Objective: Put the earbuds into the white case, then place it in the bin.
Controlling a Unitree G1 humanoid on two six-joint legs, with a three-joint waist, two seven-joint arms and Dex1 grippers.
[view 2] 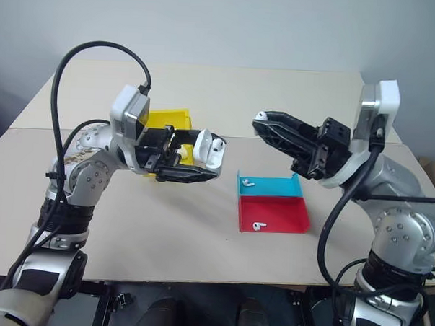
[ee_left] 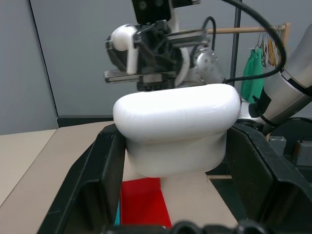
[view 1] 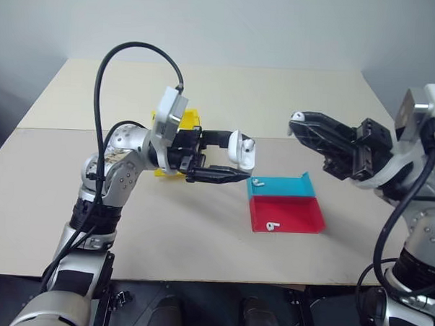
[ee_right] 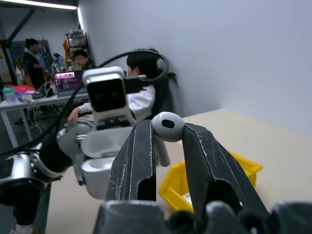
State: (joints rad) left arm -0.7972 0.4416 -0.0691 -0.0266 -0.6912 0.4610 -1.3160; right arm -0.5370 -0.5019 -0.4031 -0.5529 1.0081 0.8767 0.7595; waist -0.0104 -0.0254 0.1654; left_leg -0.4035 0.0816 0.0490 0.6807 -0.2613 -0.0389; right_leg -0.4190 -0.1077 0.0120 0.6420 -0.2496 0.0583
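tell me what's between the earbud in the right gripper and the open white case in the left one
Nothing: in the left eye view the earbud in the right gripper and the white case in the left gripper have only open air between them, above bare table.

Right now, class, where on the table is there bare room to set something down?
Bare: the table in front of the tray, and the far half behind the bin. Also bare: between bin and tray, where the left gripper hangs well above the table.

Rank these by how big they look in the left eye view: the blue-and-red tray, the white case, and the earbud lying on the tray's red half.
1. blue-and-red tray, clearly largest.
2. white case, held off the table in the left gripper, so nearness may enlarge it slightly.
3. earbud, tiny.
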